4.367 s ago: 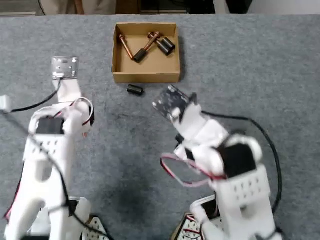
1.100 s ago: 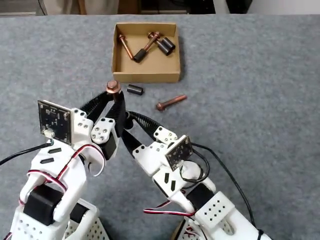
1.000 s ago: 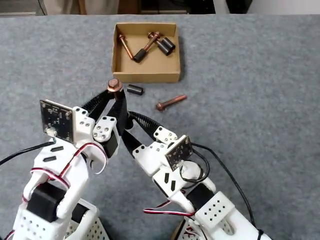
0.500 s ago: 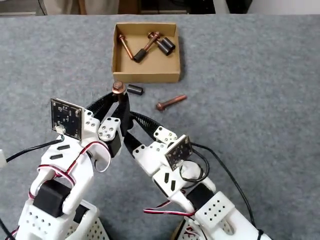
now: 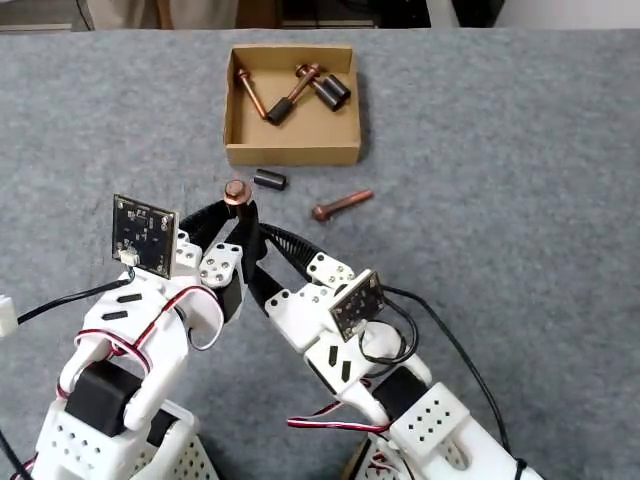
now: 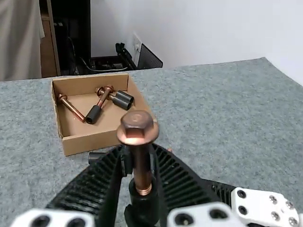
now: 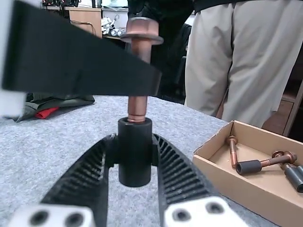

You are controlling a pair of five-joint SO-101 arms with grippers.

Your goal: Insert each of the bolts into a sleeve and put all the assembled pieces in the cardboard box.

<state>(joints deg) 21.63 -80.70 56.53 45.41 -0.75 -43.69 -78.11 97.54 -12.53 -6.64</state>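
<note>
In the left wrist view my left gripper [image 6: 138, 166] is shut on the shaft of a copper bolt [image 6: 137, 130], held upright with its head up. The bolt's tip stands at the mouth of a black sleeve [image 7: 135, 142]. My right gripper [image 7: 135, 165] is shut on that sleeve from the sides. From above, the bolt [image 5: 236, 192] sits where the two grippers meet, just in front of the cardboard box [image 5: 292, 152]. A loose sleeve [image 5: 269, 180] and a loose bolt [image 5: 342, 205] lie on the grey mat near the box's front wall.
The box holds three copper bolts; two of them are in black sleeves [image 5: 333, 91]. A person in light trousers [image 7: 236, 56] stands beyond the table. The grey mat [image 5: 500, 180] stretches to the right.
My left gripper has carried the bolt toward the right arm and brought it up to the sleeve. The right arm has moved with the sleeve.
</note>
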